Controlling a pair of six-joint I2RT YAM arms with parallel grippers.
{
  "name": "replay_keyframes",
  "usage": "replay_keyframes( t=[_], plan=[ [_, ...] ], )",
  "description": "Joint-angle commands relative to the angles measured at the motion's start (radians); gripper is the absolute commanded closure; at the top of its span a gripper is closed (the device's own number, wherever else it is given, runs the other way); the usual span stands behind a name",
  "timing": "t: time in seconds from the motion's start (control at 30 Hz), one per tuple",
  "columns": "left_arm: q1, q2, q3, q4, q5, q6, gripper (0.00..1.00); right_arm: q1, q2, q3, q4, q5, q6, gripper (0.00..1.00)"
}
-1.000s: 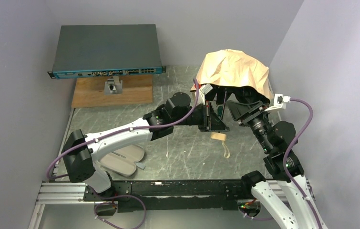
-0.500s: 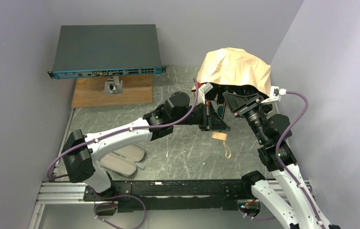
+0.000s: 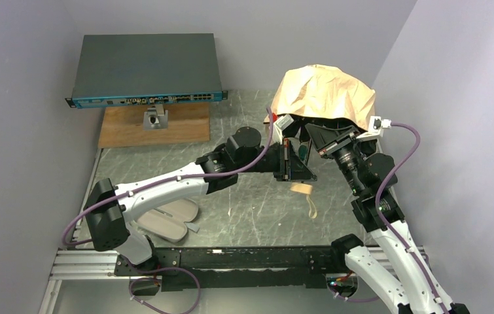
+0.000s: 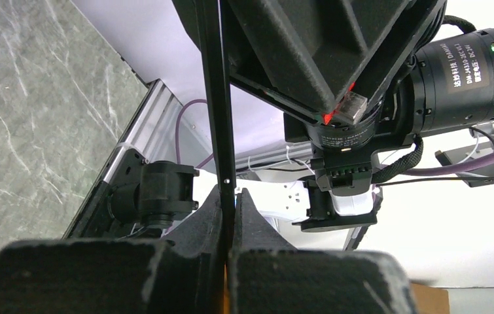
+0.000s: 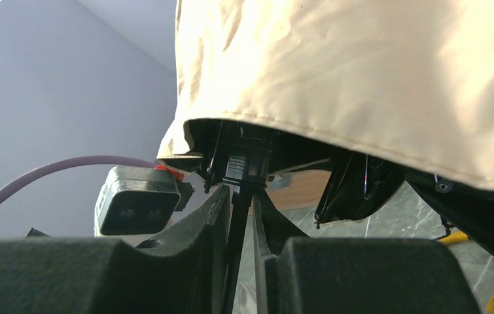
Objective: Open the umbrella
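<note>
umbrella held up off the bench between the two tools, its tan canopy puffed out in a crumpled dome just above the right tool and higher than the left tool. the left tool is clenched on the thin black shaft, both fingers pressed flat against it, and the shaft runs straight on past its fingertips toward the black body of the right tool, which fills the top of the left wrist view. the right tool sits further up the same shaft, right under the canopy's edge. its fingers stand one to each side of the shaft, just below the black hub where the ribs gather. they are narrow about it, but a sliver of light shows on one side, so whether they are grasping it i cannot tell. below the left tool, on the side away from the canopy, a tan strap dangles in a loop, and whether it touches the bench i cannot tell. well to the left of the left tool, beside the left arm, a pale sleeve lies flat on the bench. far off to the left of both tools, a grey flat box sits over a wooden board
</note>
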Motion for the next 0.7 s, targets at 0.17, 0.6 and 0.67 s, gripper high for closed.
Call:
replay_keyframes(
  t=[0.17,0.6,0.67],
  plan=[
    [-0.061,-0.056,0.104,-0.028,-0.027,0.151,1.00,0.000,0.007,0.031,0.032,0.163,0.014,0.84],
    [-0.189,0.002,0.243,-0.333,-0.144,0.356,1.00,-0.001,0.070,0.109,0.111,0.390,-0.078,0.89],
    [-0.198,-0.003,0.230,-0.334,-0.157,0.355,1.00,-0.001,0.084,0.128,0.126,0.410,-0.092,0.89]
  ],
)
